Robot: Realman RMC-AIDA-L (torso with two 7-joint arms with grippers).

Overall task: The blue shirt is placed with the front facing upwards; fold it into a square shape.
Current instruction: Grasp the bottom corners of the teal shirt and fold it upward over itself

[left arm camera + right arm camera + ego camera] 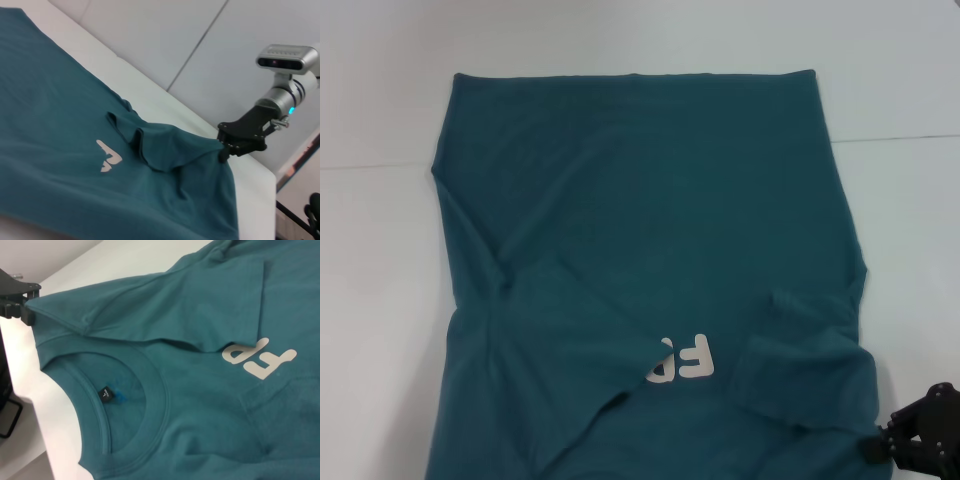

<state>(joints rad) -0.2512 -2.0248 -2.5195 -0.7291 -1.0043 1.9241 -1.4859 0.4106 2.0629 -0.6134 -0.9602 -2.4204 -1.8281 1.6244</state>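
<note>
shirt point(650, 250): flat on tabletop point(380, 260), both sides folded in
right claw point(876, 447): clamped on shirt shoulder
left claw: clamped on other shoulder

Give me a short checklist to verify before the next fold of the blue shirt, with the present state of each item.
1. Right gripper shut on the shirt edge: ok, cloth is pinched near the shoulder.
2. Left gripper located: ok, the right wrist view shows it.
3. Front faces up: ok, white letters and neck label show.
4. Sleeves folded in: ok, both lie over the body.
5. Cloth flat: not ok, creases run along the left side.
6. Shirt on the table: ok at the far edge, near edge cannot tell.
</note>
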